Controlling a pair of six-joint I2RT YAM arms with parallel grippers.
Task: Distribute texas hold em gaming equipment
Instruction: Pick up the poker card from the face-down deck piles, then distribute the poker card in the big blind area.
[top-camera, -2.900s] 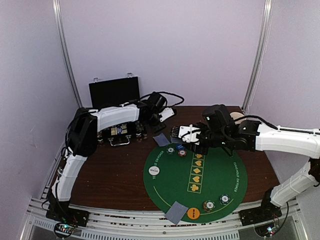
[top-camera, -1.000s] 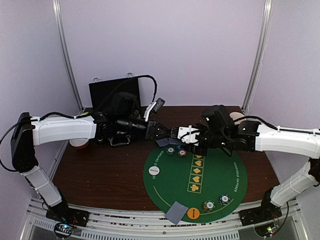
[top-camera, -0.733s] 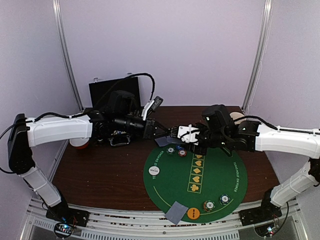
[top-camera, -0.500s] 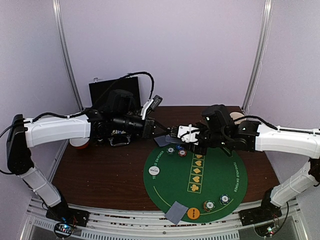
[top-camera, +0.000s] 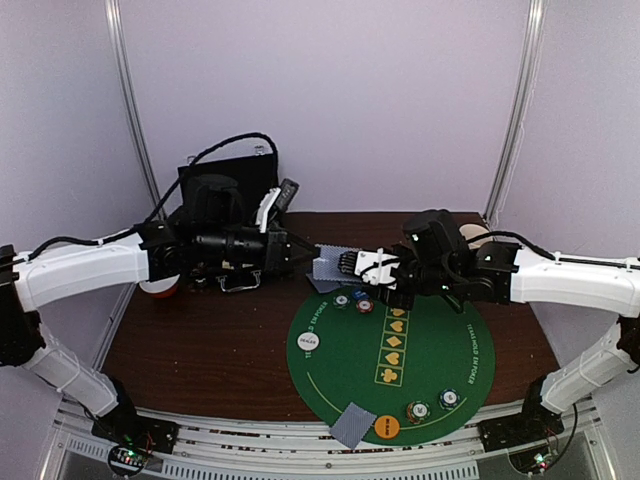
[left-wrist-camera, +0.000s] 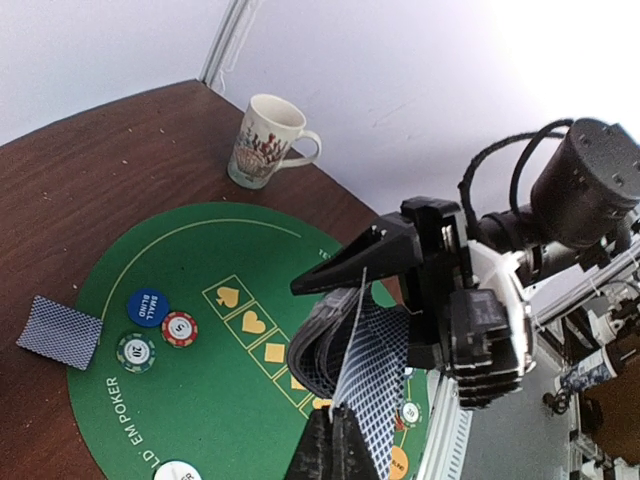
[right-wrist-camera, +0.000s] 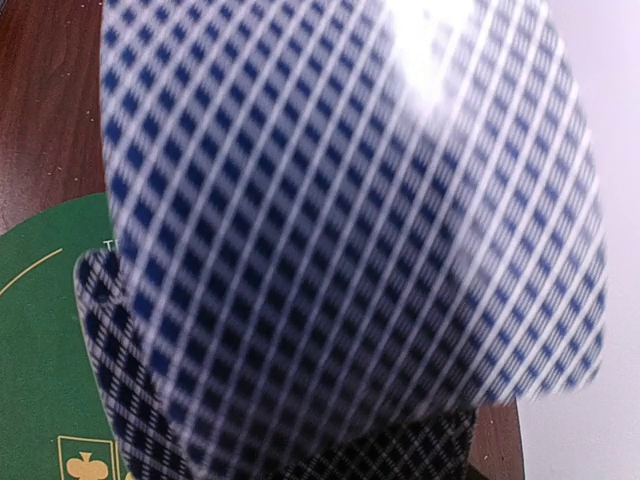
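Note:
My right gripper (top-camera: 347, 266) hovers over the far edge of the green mat (top-camera: 390, 370), shut on a bowed deck of grey-blue-backed cards (left-wrist-camera: 318, 350). My left gripper (left-wrist-camera: 345, 432) faces it from the left and is shut on the edge of one card (left-wrist-camera: 372, 385), which is still partly in the deck. That card (right-wrist-camera: 350, 220) fills the right wrist view and hides the right fingers. Three chips (left-wrist-camera: 147, 306) lie on the mat below. One card (left-wrist-camera: 60, 332) lies on the wood. The white dealer disc (top-camera: 308, 341), orange disc (top-camera: 386, 427) and more cards (top-camera: 352, 423) lie nearer.
The black hinged case (top-camera: 228, 185) stands open at the back left behind my left arm. A cream printed mug (left-wrist-camera: 265, 140) sits at the back right. Two more chips (top-camera: 417, 411) lie near the mat's front edge.
My left gripper shut on a card at the deck and drew back to the left, pulling the card partway out. The right arm held still.

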